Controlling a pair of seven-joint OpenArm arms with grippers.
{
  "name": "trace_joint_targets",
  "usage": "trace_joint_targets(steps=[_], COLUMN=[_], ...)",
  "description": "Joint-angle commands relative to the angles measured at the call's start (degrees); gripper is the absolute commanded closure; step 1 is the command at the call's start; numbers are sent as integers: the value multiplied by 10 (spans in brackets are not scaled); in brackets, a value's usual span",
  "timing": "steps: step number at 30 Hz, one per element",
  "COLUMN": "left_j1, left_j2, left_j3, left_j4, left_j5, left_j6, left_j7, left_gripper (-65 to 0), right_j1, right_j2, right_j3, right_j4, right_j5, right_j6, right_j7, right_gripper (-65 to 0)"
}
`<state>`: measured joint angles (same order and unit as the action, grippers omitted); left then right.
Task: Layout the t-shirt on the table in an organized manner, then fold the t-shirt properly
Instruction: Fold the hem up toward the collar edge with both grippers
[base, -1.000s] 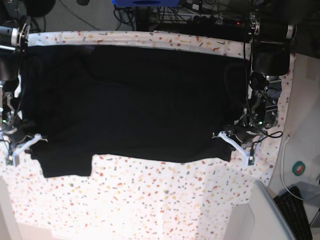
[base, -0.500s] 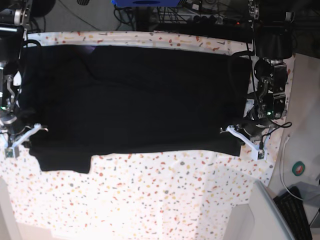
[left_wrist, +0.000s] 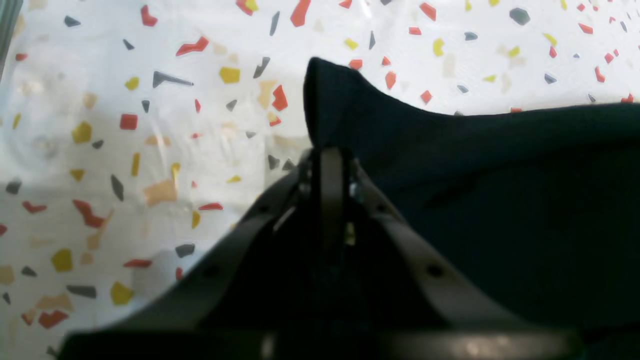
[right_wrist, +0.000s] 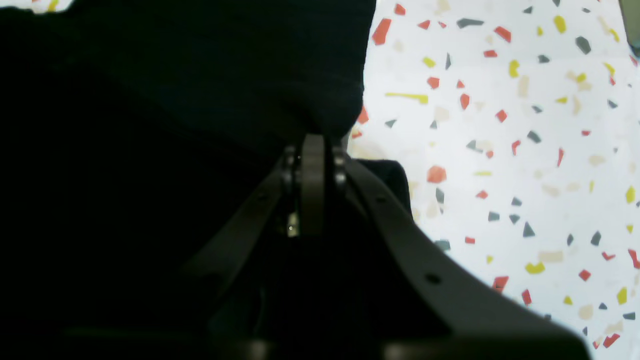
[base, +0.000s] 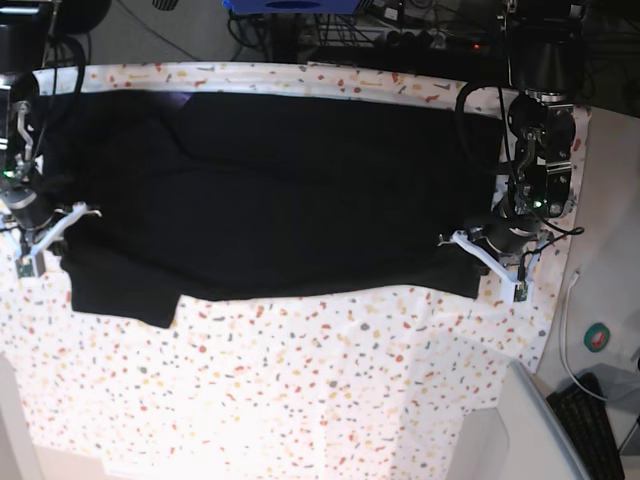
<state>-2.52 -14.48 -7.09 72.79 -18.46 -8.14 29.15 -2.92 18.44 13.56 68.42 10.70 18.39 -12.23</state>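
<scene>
The black t-shirt (base: 270, 190) lies spread across the table (base: 300, 390), its body wide and a sleeve hanging at the near left. My left gripper (base: 456, 241) is shut on the shirt's near right corner; in the left wrist view the closed jaws (left_wrist: 330, 150) pinch a raised fold of the fabric (left_wrist: 500, 200) over the speckled cloth (left_wrist: 100, 100). My right gripper (base: 78, 214) is shut on the shirt's left edge; in the right wrist view the closed jaws (right_wrist: 312, 142) hold the fabric (right_wrist: 175, 75) beside the cloth (right_wrist: 500, 150). A bit of purple shows at the shirt's far edge; the neck label does not show.
A grey bin (base: 530, 430) stands at the near right off the table. A tape roll (base: 598, 337) and a keyboard (base: 592, 420) lie on the floor at right. Cables and a blue object (base: 290, 5) sit behind the far edge.
Both grippers have moved toward the far side of the table, dragging the shirt's near edge with them. More speckled cloth shows in front of the shirt.
</scene>
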Motion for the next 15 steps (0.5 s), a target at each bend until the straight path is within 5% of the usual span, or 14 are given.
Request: trace_joint_targets(steps=[1, 6, 12, 15], left_j1=[-2, -2, -5, 0], left_j2=[-8, -17, -56, -58], left_j3=[-3, -3, 2, 4], left_j4=[12, 13, 10, 14], left_j5=[-4, -7, -124, -124], left_j6=[-2, -2, -2, -2], left_j7=[-11, -11, 11, 15], left_gripper=[0, 0, 0, 0], right_j1=[6, 9, 5, -20], right_j2=[12, 9, 9, 8], right_j3=[20, 71, 73, 72], right_j4=[11, 12, 25, 61], right_j5=[4, 4, 4, 4], right_j6=[-2, -2, -2, -2], right_j7=[12, -28, -33, -33], right_gripper=[0, 0, 0, 0])
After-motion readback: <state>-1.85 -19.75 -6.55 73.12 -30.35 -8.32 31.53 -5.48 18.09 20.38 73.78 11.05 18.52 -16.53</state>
